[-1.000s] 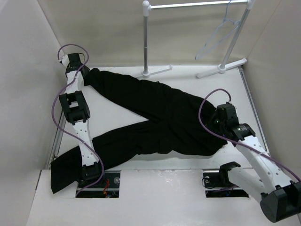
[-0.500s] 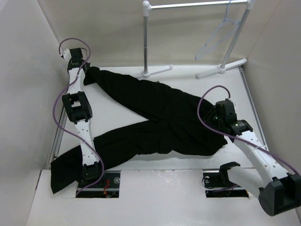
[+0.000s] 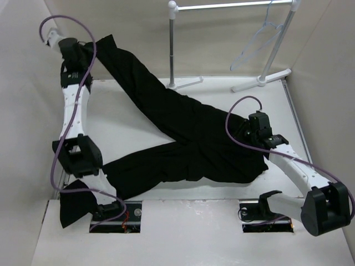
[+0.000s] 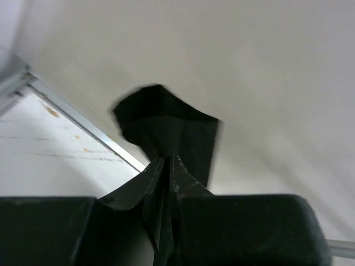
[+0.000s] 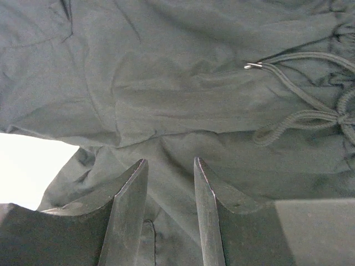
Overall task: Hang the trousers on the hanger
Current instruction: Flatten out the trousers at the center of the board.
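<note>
The black trousers [image 3: 194, 138] lie spread over the table, one leg running to the near left, the other raised at the far left. My left gripper [image 3: 89, 49] is shut on the cuff of that raised leg [image 4: 166, 127] and holds it high by the back wall. My right gripper [image 3: 248, 133] hovers open just above the waist, beside the drawstring [image 5: 299, 111], with cloth under its fingers [image 5: 130, 194]. The pale hanger [image 3: 258, 41] hangs from the rack's bar at the far right.
The white garment rack [image 3: 173, 50] stands at the back of the table, its feet [image 3: 260, 80] by the trousers' far edge. Walls close in left, right and behind. The near trouser leg end [image 3: 75, 205] hangs over the front left edge.
My left gripper has lifted the trouser leg end up and to the left, off the table. My right gripper has moved slightly left over the waist.
</note>
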Controlling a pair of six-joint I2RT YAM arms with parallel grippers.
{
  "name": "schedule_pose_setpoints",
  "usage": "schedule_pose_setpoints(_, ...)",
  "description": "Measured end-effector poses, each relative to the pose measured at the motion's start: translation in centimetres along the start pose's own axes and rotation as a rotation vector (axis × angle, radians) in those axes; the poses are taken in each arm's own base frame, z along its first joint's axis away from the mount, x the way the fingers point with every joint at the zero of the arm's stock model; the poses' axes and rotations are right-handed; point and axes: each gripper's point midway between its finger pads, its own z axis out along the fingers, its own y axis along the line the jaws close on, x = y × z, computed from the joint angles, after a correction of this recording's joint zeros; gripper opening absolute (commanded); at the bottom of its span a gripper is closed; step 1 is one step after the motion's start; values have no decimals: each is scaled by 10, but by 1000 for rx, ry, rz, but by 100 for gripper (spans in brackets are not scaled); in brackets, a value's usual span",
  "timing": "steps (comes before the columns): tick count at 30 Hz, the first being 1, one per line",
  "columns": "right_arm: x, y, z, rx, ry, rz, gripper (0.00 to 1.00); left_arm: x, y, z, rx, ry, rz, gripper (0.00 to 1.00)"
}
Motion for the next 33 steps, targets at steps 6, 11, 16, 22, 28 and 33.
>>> schedule_pose_setpoints(6,0,6,-2,-35,17,-25,47,17,139,7,-228,-10,-16,7)
schedule_pose_setpoints(11,-9,5,-10,-51,-10,-26,54,112,277,26,-516,185,-19,8)
schedule_pose_setpoints(16,-22,5,-24,-73,-60,-21,63,136,321,19,-642,236,-12,40)
schedule_pose_setpoints(22,-49,-15,-27,-26,-126,39,32,94,323,8,-687,123,-10,50)
schedule_pose_setpoints(28,-84,-37,2,94,-134,120,20,83,275,21,-605,83,65,62)
schedule_pose_setpoints(33,-100,-46,23,145,-137,147,47,115,232,38,-501,157,167,63)
